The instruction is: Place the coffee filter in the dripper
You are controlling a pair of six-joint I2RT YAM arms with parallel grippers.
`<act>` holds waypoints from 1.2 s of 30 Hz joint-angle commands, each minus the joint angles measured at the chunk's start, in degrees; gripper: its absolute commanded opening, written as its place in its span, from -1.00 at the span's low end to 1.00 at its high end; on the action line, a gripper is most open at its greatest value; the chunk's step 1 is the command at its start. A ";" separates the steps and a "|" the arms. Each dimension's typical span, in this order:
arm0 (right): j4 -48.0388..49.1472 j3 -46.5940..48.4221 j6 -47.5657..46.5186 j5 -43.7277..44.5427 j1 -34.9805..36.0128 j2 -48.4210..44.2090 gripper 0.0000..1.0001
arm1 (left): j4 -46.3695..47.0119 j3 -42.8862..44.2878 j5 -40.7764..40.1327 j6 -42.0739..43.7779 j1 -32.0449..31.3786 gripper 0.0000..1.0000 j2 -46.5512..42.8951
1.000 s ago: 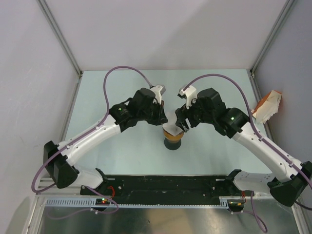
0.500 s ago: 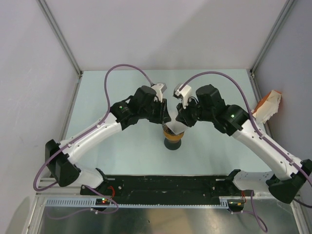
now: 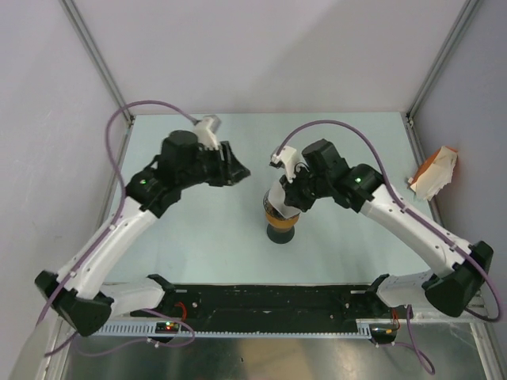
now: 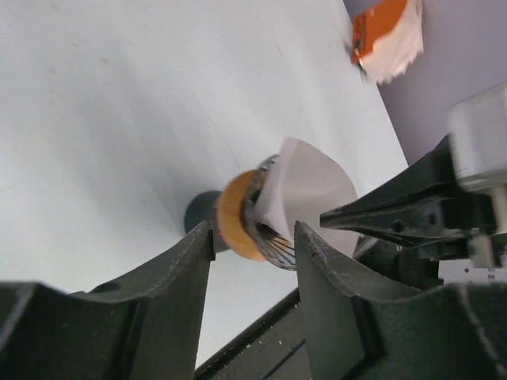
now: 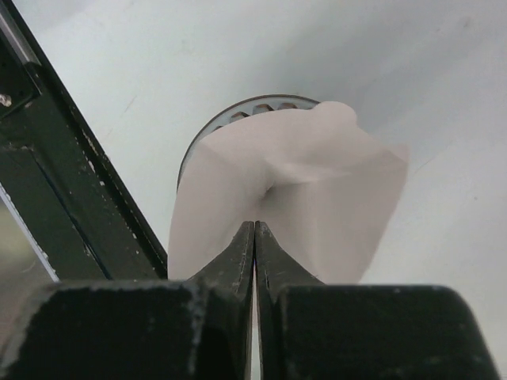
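Observation:
The white coffee filter (image 3: 278,192) stands in the mouth of the dripper (image 4: 279,250), a ribbed clear cone held in an orange ring (image 3: 277,214) on a dark foot (image 3: 282,234). My right gripper (image 3: 288,199) is directly over it. In the right wrist view its jaws (image 5: 255,226) are pressed together at a crease in the filter (image 5: 309,182), with the dripper's rim (image 5: 253,106) behind. My left gripper (image 3: 240,171) hangs to the left, apart from the dripper. Its fingers (image 4: 194,265) are open with nothing between them.
An orange and white packet (image 3: 434,172) lies at the table's right edge, also visible as a packet (image 4: 385,33) in the left wrist view. A black rail (image 3: 269,299) runs along the near edge between the arm bases. Grey walls close the back and sides.
The left gripper opened, let go of the filter and drew back to the left. The right gripper closed on the filter and shifted slightly left over the dripper.

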 commanded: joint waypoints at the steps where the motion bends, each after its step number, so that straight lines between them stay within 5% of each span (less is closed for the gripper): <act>1: -1.89 1.89 -2.54 -0.41 1.32 4.18 -0.99 | 0.89 -2.20 1.73 -0.92 8.03 0.02 -5.04; 11: -2.69 3.59 -4.07 3.19 3.21 12.31 -1.00 | 0.90 -4.94 0.93 -0.92 18.76 0.01 -10.21; 36: -0.05 0.44 -2.94 7.91 4.74 17.49 -1.00 | 0.82 -11.06 -0.88 -0.77 22.38 0.01 -16.12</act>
